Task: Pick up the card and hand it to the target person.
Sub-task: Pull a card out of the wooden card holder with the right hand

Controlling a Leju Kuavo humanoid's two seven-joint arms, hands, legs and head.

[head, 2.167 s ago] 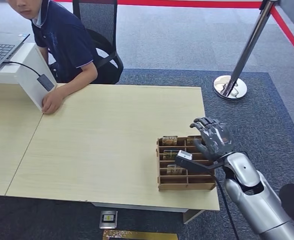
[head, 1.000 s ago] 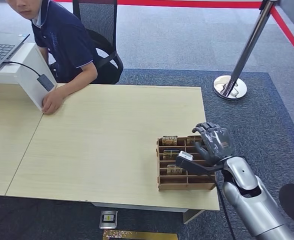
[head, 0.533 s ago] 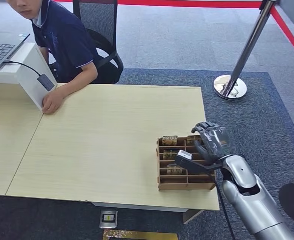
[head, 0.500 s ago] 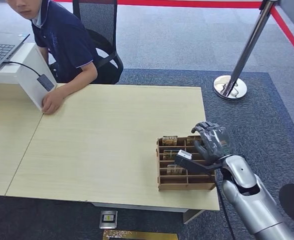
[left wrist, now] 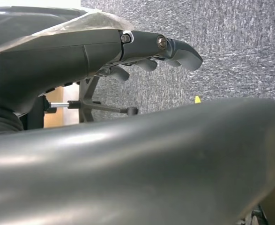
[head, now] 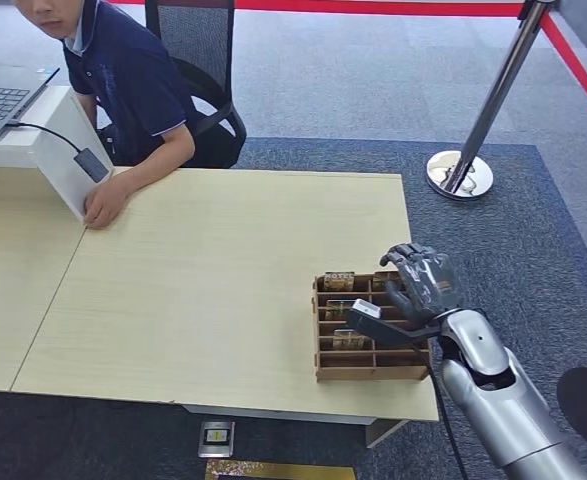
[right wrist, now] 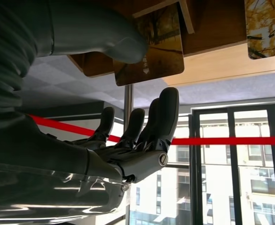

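- Since earlier, right hand (head: 420, 282) has edged slightly left over the wooden card tray (head: 328, 372)
- Fingers apart, thumb touching a card (right wrist: 152, 49) standing in its slot
- Left hand (left wrist: 143, 51) holds nothing, fingers loosely curled

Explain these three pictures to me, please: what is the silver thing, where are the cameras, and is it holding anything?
The silver thing is a humanoid robot's right arm, ending in a dark right hand. The wide picture is from its head. On the pale table stands a wooden tray of slots with cards. The hand hovers at the tray's far right corner, fingers spread, holding nothing yet. Another camera, at that wrist, shows a card beside the thumb. The third, at the left wrist, shows the left hand over grey carpet. A seated person waits across the table.
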